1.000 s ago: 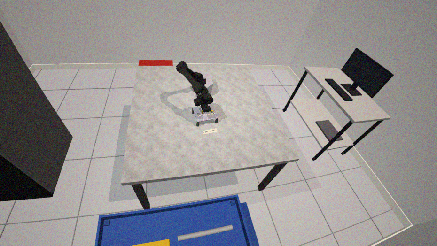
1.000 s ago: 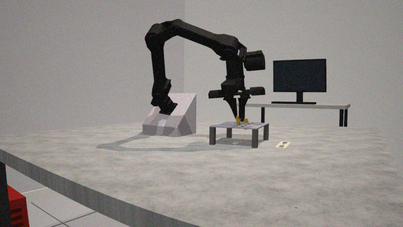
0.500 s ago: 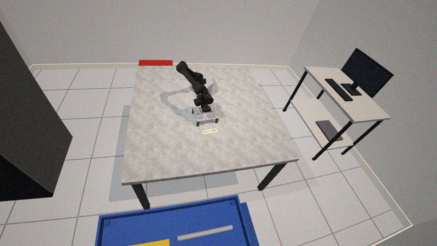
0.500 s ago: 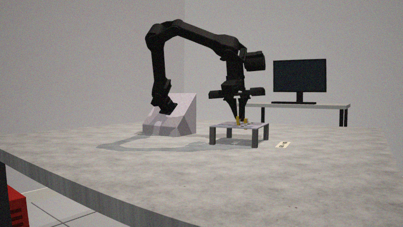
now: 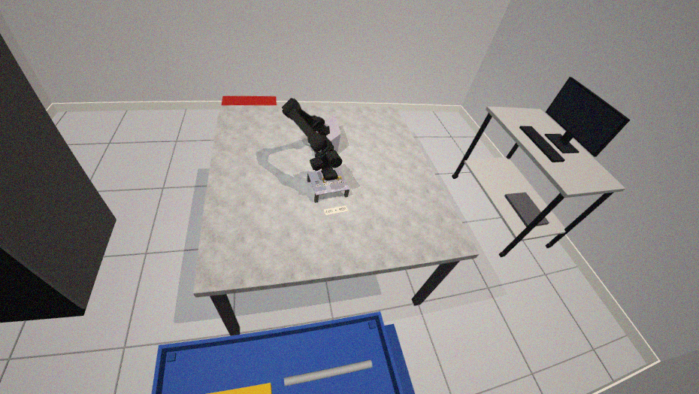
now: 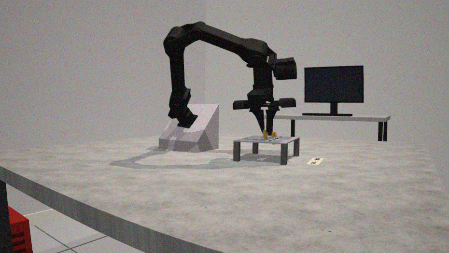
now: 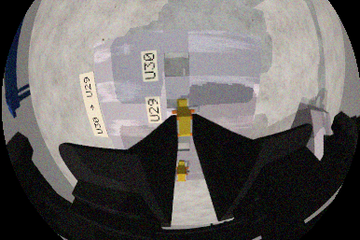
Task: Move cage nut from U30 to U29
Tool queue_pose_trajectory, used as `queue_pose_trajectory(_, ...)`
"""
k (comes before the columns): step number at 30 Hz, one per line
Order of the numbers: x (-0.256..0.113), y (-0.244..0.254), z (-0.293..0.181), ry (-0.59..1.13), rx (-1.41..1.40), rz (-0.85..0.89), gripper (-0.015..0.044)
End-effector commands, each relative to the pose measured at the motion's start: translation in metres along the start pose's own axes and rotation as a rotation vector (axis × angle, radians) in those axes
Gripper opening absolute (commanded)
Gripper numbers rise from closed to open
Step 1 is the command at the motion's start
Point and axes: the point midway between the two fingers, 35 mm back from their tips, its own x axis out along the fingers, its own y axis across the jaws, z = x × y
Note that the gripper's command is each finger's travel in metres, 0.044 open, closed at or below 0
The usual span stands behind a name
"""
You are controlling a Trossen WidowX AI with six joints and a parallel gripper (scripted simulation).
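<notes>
Beside the U29 label (image 7: 154,110), over the rail plate (image 5: 334,188) (image 6: 251,138) (image 7: 224,63), the gripper (image 5: 331,178) (image 6: 267,133) (image 7: 184,120) pinches the yellow cage nut (image 6: 264,134) (image 7: 185,123), while the other nut (image 6: 273,134) (image 7: 182,171) sits apart and hole U30 (image 7: 176,64) shows bare.

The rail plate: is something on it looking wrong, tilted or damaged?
Nothing stands out. The gripper holds one yellow cage nut beside the U29 label; hole U30 is empty. Whether its wings opened underneath, I cannot tell.
</notes>
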Motion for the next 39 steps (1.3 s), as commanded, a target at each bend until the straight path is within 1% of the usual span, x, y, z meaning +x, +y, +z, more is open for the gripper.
queue_pose_trajectory(1,0.0001,0.0004,0.0003,0.0,0.005,-0.004,0.0027)
queue_pose_trajectory(39,0.0007,0.0041,0.0005,0.0,0.006,-0.039,0.0027)
